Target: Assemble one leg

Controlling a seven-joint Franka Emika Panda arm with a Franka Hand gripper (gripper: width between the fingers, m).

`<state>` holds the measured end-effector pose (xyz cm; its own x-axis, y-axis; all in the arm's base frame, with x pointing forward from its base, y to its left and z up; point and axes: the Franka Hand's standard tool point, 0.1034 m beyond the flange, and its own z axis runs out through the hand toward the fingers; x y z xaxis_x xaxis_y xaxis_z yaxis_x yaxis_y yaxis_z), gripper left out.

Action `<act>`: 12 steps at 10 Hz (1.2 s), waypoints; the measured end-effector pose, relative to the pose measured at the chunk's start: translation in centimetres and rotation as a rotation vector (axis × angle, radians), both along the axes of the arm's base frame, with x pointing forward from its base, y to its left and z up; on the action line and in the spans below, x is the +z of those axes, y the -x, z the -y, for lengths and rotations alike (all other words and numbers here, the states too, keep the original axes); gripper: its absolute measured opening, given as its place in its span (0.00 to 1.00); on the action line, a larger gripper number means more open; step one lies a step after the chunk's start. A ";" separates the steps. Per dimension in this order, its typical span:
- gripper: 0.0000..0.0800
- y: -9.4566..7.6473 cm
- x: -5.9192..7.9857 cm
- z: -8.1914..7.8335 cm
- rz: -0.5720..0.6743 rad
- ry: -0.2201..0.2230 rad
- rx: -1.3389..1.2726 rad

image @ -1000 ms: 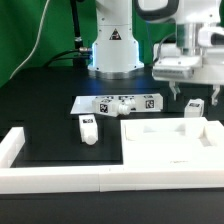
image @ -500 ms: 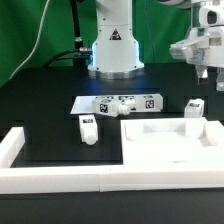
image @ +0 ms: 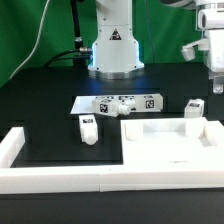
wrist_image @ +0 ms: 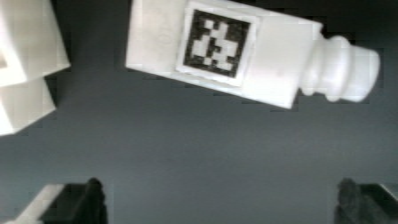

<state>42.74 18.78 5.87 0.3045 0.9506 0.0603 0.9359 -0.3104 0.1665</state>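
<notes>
White hard plastic is what the leg (wrist_image: 228,50) appears to be made of: a short, blocky post with a square marker tag (wrist_image: 217,45) on one flat face and a narrower round neck (wrist_image: 338,70) at one end. It is judged to be light and stiff, not fragile, but its smooth skin may be a little slippery between the pads. It is seen on the dark tabletop (wrist_image: 196,140) below the gripper (wrist_image: 222,203), well apart from the fingertips. In the exterior view it is most likely the small post (image: 194,107) just beside the large white panel (image: 165,140), at the exterior view's right. The gripper is spread wide and nothing is held between its jaws. The best hold is judged to be across the two flat sides of the blocky body, near its middle — the round neck should be left free. That neck is probably the part that is fitted into the panel, and a grip there could be turned or lost easily.
</notes>
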 end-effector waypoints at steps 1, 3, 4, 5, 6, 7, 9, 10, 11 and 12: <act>0.81 -0.2 0.3 0.0 0.005 -0.021 -0.107; 0.81 -0.5 0.7 0.7 0.003 -0.073 -0.381; 0.81 -0.1 0.7 0.9 -0.007 -0.104 -0.556; 0.81 0.0 0.6 1.0 -0.021 -0.136 -0.747; 0.81 -0.3 0.7 1.9 -0.033 -0.164 -0.879; 0.81 -0.3 0.7 1.9 -0.034 -0.188 -0.952; 0.81 -0.2 0.7 1.7 -0.044 -0.213 -1.074; 0.81 -0.2 0.7 1.7 -0.048 -0.220 -1.108; 0.81 -0.2 0.6 1.8 -0.058 -0.231 -1.198; 0.81 -0.6 0.5 3.0 -0.096 -0.219 -1.347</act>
<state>43.34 15.79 6.39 0.9894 -0.1086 0.0962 -0.1040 -0.9932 -0.0515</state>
